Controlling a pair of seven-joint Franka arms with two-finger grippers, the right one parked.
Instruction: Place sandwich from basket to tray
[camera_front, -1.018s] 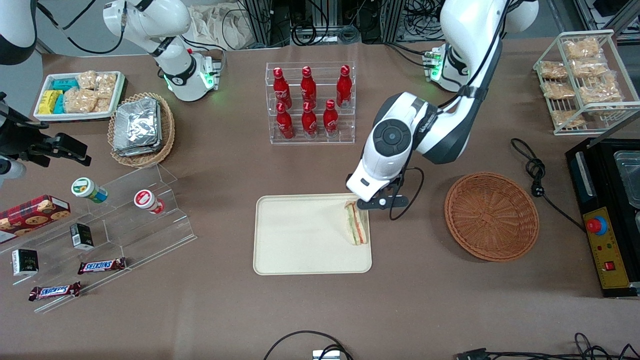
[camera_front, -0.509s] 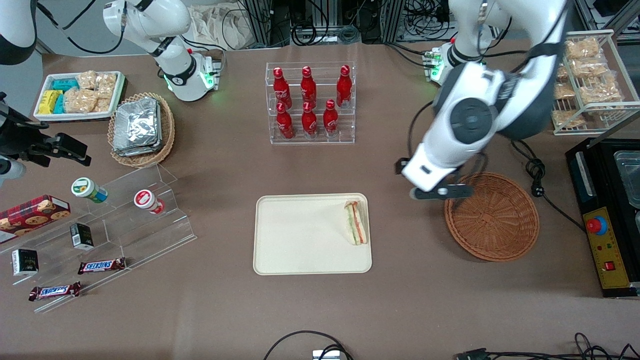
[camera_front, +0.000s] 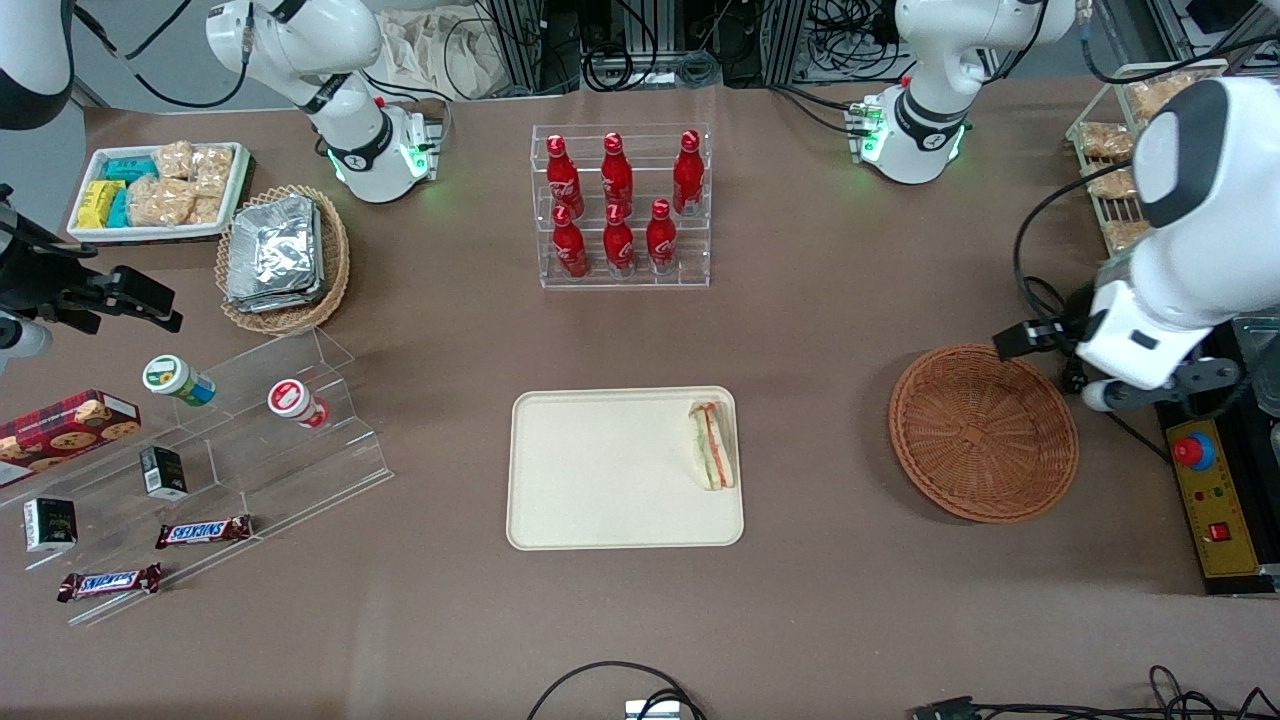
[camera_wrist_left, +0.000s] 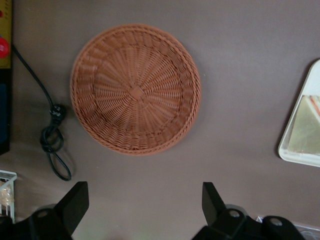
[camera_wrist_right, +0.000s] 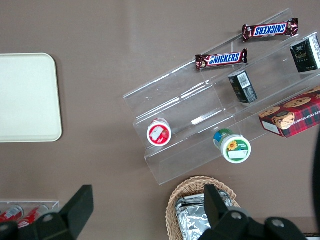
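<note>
So the sandwich (camera_front: 712, 446) is sitting on the tray (camera_front: 600, 470) now, standing on its edge near the rim on the side toward the basket, with nothing touching it. A second ago my gripper was right over that end of the tray; half a second ago it was already halfway to the basket, and the sandwich hasn't budged through either step. I'm reading that as a clean release.

The basket (camera_front: 983, 432) is sitting empty, woven bottom fully showing in the wrist view (camera_wrist_left: 135, 96), well apart from the tray toward the working arm's end of the table.

The gripper (camera_front: 1120, 372) is now swinging out past the basket, up by the black control box (camera_front: 1215, 480) with the red button, clear of both the basket and the tray. From the wrist cam I'm looking down on the basket with the two fingers (camera_wrist_left: 74, 205) spread wide apart and nothing between them, and the tray's corner with the sandwich (camera_wrist_left: 306, 132) is peeking in at the edge.

As far as I can judge, the task itself is done and I'm just retreating the arm. Only thing I'm keeping an eye on is the cable (camera_front: 1068, 335) looping near the basket, since the arm is passing above it.
</note>
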